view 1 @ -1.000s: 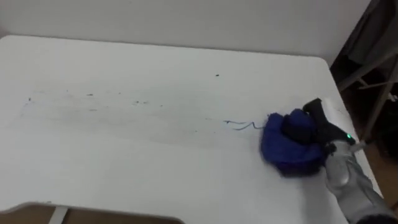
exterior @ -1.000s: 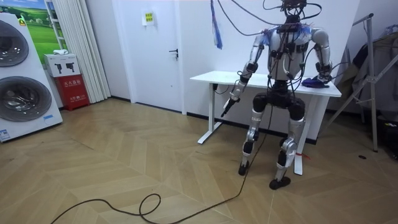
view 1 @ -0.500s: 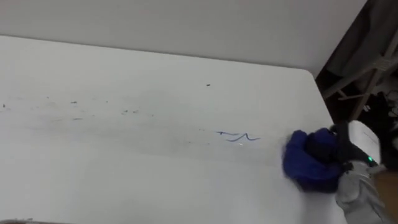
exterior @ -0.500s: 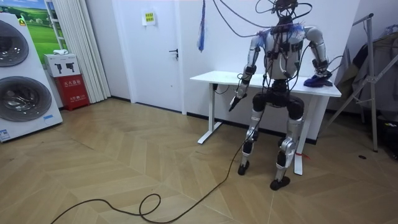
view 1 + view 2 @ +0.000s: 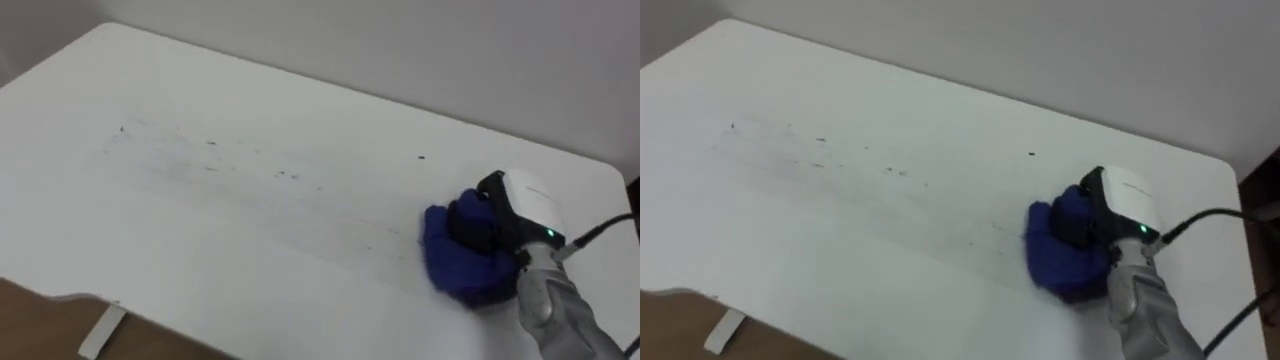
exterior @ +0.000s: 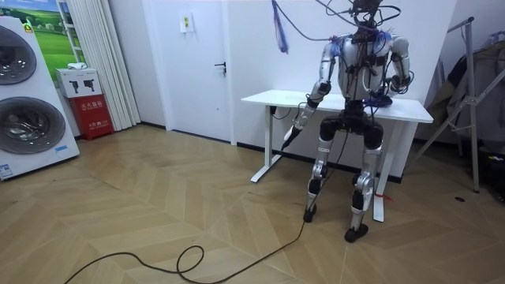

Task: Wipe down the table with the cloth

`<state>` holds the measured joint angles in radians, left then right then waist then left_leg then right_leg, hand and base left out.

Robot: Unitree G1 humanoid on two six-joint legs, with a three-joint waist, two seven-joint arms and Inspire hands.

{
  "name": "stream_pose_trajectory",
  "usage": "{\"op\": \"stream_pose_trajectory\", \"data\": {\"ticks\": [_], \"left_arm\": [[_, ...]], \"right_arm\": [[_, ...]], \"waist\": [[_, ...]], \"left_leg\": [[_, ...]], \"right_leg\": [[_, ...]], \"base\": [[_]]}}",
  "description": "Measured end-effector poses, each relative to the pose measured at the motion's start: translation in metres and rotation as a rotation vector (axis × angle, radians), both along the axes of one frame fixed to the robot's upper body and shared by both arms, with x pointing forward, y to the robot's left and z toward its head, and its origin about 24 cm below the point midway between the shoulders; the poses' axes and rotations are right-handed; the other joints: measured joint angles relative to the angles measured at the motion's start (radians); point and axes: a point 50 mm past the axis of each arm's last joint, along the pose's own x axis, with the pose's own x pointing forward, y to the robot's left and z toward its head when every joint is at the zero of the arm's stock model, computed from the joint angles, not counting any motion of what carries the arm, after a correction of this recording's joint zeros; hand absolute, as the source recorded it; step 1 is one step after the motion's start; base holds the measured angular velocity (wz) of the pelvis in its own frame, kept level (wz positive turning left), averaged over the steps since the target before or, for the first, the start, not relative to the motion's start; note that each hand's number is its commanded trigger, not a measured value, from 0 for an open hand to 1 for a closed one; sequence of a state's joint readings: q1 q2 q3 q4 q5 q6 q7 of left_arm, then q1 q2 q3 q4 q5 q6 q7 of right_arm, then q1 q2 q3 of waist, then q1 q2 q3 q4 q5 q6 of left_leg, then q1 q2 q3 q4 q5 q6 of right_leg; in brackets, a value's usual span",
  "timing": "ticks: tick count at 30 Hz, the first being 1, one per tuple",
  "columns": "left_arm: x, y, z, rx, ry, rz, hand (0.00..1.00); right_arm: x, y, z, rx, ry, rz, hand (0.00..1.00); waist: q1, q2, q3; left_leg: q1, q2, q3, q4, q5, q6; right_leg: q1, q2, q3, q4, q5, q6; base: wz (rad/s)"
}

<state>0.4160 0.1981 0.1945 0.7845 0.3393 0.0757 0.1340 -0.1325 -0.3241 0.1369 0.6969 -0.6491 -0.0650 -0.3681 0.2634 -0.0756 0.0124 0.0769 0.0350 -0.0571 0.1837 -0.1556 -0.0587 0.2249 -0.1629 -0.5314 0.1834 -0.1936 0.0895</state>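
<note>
Right hand [image 5: 512, 208] — dark fingers curled into the blue cloth [image 5: 452, 262], clamped on the wad, which sits on the white worktop [image 5: 230, 250] near its right end. Cloth judged soft, light and quick to bunch; best held from the top so the underside spreads. Fingertips are buried in folds. Faint specks [image 5: 212, 143] further left — hard to make out. Left hand [image 6: 291, 136] hangs low.

A household-style test room; washing machines [image 6: 28, 110], parquet floor [image 6: 158, 213], white door [image 6: 197, 67], desk [image 6: 276, 98].
</note>
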Motion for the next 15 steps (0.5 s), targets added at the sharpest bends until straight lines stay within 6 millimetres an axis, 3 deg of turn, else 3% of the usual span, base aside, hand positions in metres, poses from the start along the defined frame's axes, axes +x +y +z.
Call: {"op": "stream_pose_trajectory", "data": {"ticks": [3, 6, 8, 9, 11, 15], "left_arm": [[0.028, -0.004, 0.0, -0.009, -0.06, -0.044, 0.0], [0.047, -0.01, -0.001, -0.017, -0.091, -0.097, 0.0], [0.061, -0.013, 0.0, -0.019, -0.112, -0.129, 0.0], [0.062, -0.014, 0.0, -0.019, -0.114, -0.131, 0.0], [0.063, -0.016, -0.001, -0.024, -0.108, -0.137, 0.0], [0.056, -0.016, -0.002, -0.029, -0.084, -0.143, 0.0]], "right_arm": [[0.013, -0.002, 0.003, 0.02, 0.0, -0.026, 1.0], [0.036, 0.008, 0.013, 0.037, 0.004, -0.029, 1.0], [0.058, 0.024, 0.027, 0.01, 0.008, 0.041, 1.0], [0.062, 0.027, 0.03, 0.005, 0.011, 0.061, 1.0], [0.078, 0.048, 0.041, 0.021, 0.01, 0.136, 1.0], [0.08, 0.051, 0.042, 0.013, 0.007, 0.151, 1.0]], "waist": [[0.021, 0.0, -0.0024], [0.043, -0.006, -0.0092], [0.087, -0.017, -0.0071], [0.094, -0.022, -0.0092], [0.116, -0.03, -0.0057], [0.134, -0.032, -0.0017]], "left_leg": [[-0.044, -0.001, -0.007, 0.015, 0.0, 0.0], [-0.106, 0.013, -0.007, 0.021, 0.013, -0.011], [-0.13, 0.028, 0.006, 0.014, 0.028, -0.014], [-0.137, 0.032, 0.007, 0.014, 0.03, -0.015], [-0.142, 0.04, 0.008, 0.011, 0.036, -0.021], [-0.139, 0.039, 0.005, 0.008, 0.036, -0.021]], "right_leg": [[-0.033, 0.002, 0.001, -0.002, -0.003, 0.003], [-0.1, 0.017, 0.014, 0.004, 0.007, -0.016], [-0.149, 0.036, 0.06, 0.002, 0.022, -0.037], [-0.159, 0.04, 0.064, 0.002, 0.024, -0.04], [-0.171, 0.048, 0.068, 0.002, 0.028, -0.046], [-0.168, 0.047, 0.063, 0.0, 0.028, -0.047]], "base": [[-0.02], [-0.17], [-0.44], [-0.27], [-0.04], [0.06]]}}
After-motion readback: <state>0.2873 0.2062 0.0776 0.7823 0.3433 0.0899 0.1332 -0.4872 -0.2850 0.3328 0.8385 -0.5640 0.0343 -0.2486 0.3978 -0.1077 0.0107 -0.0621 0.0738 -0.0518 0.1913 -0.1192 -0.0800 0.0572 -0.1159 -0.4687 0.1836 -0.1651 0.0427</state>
